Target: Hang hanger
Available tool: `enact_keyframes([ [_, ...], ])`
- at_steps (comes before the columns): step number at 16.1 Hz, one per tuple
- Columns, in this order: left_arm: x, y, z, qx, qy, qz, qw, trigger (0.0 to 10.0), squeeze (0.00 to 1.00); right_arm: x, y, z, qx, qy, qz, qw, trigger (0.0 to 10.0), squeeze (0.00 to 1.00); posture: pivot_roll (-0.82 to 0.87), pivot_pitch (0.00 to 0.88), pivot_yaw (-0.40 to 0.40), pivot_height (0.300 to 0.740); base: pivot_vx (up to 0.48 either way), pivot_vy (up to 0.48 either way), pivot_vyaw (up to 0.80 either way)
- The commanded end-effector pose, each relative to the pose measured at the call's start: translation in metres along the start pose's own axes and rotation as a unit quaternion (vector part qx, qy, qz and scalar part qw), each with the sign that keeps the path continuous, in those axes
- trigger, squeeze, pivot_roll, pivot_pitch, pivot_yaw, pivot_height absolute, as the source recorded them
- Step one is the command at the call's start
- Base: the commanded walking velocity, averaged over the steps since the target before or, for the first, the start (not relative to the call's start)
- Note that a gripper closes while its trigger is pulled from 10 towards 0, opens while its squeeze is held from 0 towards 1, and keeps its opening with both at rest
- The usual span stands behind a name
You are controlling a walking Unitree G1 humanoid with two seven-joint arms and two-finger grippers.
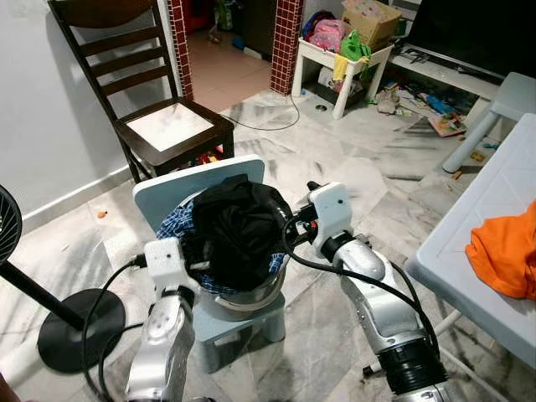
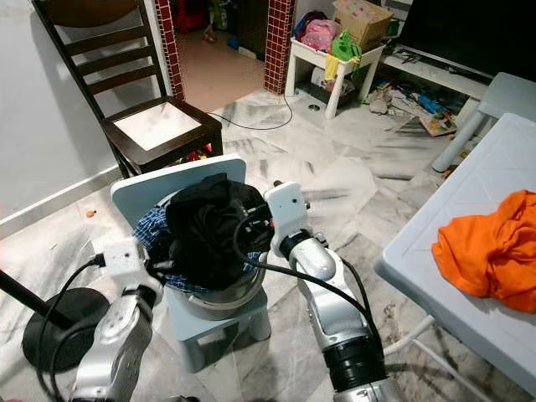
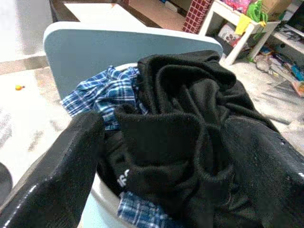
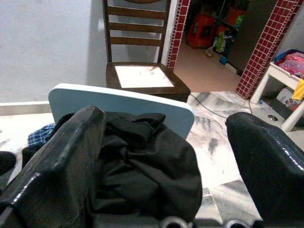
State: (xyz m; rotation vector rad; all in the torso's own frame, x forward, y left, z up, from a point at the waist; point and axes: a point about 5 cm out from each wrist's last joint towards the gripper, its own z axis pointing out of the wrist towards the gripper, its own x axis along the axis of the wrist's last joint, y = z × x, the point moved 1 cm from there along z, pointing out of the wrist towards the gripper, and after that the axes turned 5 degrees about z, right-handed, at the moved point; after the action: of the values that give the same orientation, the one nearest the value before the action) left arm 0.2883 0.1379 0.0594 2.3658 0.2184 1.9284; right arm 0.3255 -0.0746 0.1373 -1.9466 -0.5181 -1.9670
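Both grippers, left gripper [image 3: 161, 156] and right gripper [image 4: 166, 142], spread wide, empty, flanking the black garment [image 1: 239, 230] heaped in the basin [image 1: 251, 295], probably readying to lift.

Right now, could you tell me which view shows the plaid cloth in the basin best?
The left wrist view: the plaid cloth lies close and sharp beside the black garment. Both eye views show just blue edges; the right wrist view a corner.

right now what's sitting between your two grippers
The black garment, heaped over blue plaid cloth in a basin on the small blue chair, seen in the left eye view.
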Motion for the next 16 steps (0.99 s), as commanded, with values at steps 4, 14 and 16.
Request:
enact_keyframes([
  [4, -0.012, 0.027, 0.013, -0.033, -0.045, -0.034, 0.998, 10.0, 0.0, 0.001, 0.003, -0.008, -0.006, -0.001, 0.001, 1.0, 10.0, 0.0, -0.04, 0.082, -0.022, 0.74, 0.0, 0.0, 0.0],
  [14, -0.021, 0.056, 0.008, -0.084, -0.063, -0.056, 0.993, 10.0, 0.0, -0.005, 0.009, -0.022, -0.021, -0.015, -0.001, 1.0, 10.0, 0.0, -0.07, 0.095, 0.0, 0.74, 0.0, 0.0, 0.0],
  [16, -0.028, 0.058, 0.009, -0.089, -0.074, -0.055, 0.992, 10.0, 0.0, -0.004, 0.011, -0.021, -0.022, -0.015, -0.004, 1.0, 10.0, 0.0, -0.08, 0.098, 0.001, 0.74, 0.0, 0.0, 0.0],
])
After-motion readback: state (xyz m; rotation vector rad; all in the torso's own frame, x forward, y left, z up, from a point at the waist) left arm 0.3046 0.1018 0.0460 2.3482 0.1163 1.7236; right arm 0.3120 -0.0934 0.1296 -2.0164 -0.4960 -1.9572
